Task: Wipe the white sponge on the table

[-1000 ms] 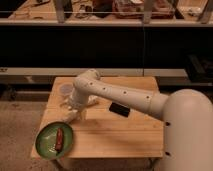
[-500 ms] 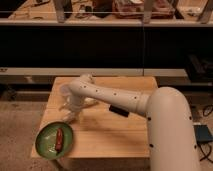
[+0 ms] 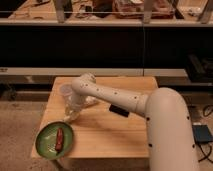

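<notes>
1. Change observed. Over the last second the arm moved lower over the bench [image 3: 115, 135]. Its large lower link filled more of the right foreground than it had a second earlier. The tool [image 3: 71, 116] came down from a slightly higher position towards the bench surface on the left half. It stood between the translucent cup [image 3: 65, 91] and the green plate [image 3: 39, 142].

2. Tool state. We could not tell whether the tool was released or clenched, because its tip merged with the pale wrist above it.

3. Position of the task item. We could not separate the white sponge from the tool. We judged that it lay behind the tool tip, on the bench, beside the wrist and near the cup.

4. Unchanged items. The cup, the plate with its red item [image 3: 59, 139] and the small black object [image 3: 119, 109] beside the forearm had kept their places.

5. Meaning for the task. We judged that the descent marked the end of the approach and the start of acquiring the sponge. No wiping stroke was evident yet. The next step would call for a firm hold and downward pressure. The strokes should be kept to the open wood on the right, away from the cup and the plate.
</notes>
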